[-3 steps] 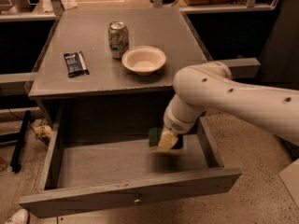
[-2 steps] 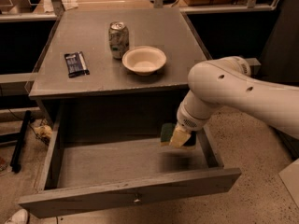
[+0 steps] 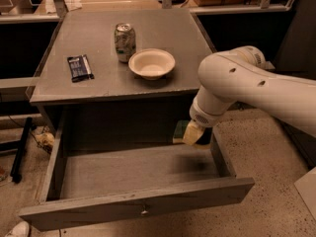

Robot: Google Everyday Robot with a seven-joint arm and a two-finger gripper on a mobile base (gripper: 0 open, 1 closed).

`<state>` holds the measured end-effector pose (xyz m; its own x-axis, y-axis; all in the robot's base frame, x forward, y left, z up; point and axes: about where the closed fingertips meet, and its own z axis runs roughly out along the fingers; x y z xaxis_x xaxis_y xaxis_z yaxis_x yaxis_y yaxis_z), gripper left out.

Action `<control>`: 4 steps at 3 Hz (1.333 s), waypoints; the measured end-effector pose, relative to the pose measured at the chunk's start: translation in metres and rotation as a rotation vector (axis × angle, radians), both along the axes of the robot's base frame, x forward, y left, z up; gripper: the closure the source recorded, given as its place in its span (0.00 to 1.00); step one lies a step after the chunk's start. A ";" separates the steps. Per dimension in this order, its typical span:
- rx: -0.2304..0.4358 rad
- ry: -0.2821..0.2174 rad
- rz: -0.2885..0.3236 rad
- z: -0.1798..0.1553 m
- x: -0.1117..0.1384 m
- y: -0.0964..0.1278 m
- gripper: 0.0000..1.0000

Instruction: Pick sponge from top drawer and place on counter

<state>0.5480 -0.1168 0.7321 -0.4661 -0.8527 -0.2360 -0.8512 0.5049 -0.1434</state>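
The gripper (image 3: 193, 134), clamped on the sponge (image 3: 179, 131), has risen and drifted right over the past second. The sponge now hangs clear of the top drawer (image 3: 138, 207) floor beneath it. The counter (image 3: 98, 80) lies above and to its left, so placing remains.

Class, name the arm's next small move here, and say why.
Probably lift higher: the gripper holds the sponge over the back right of the top drawer, below the counter edge, so it likely must clear that edge first.
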 end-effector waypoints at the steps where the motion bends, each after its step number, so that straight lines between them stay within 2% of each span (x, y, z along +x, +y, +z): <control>1: -0.027 -0.014 -0.116 0.020 0.014 -0.015 1.00; 2: -0.042 -0.042 -0.215 0.037 0.019 -0.029 1.00; 3: -0.042 -0.046 -0.239 0.039 0.019 -0.032 1.00; 4: -0.020 -0.077 -0.311 0.060 0.017 -0.054 1.00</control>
<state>0.5646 -0.1705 0.7924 -0.6868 -0.6767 -0.2654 -0.6423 0.7359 -0.2141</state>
